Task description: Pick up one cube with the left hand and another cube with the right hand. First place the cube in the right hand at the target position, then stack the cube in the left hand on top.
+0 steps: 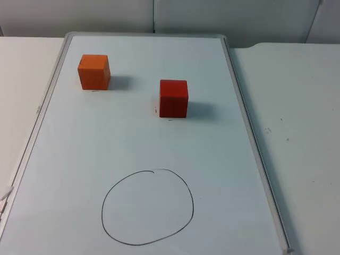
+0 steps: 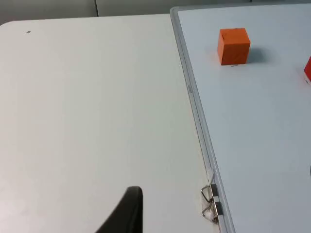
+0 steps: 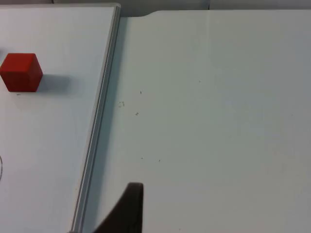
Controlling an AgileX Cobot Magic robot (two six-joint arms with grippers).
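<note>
1. Left gripper [image 2: 127, 213]: one dark, matte fingertip hangs over bare white table [image 2: 87, 111], off the whiteboard's left side; whether it is released or clenched cannot be told.
2. Right gripper [image 3: 127, 209]: likewise one dark fingertip over the bare table, off the whiteboard's right side; its state cannot be told either.
3. Whiteboard [image 1: 223, 175]: one flat, smooth, glossy sheet, rectangular, with a thin grey metal-looking frame and rounded far corners. Two small metal clips [image 2: 210, 203] sit at its left edge.
4. Cubes, two in all, both solid-looking with matte faces and crisp edges. The orange cube [image 1: 94, 71] stands near the board's far left corner; the red cube [image 1: 173, 98] stands near the board's middle, well apart from the orange one. Each rests flat on the board, touched by neither gripper.
5. Circle [image 1: 147, 207]: one hand-drawn black outline, slightly uneven, on the near half of the board, with nothing inside it.
</note>
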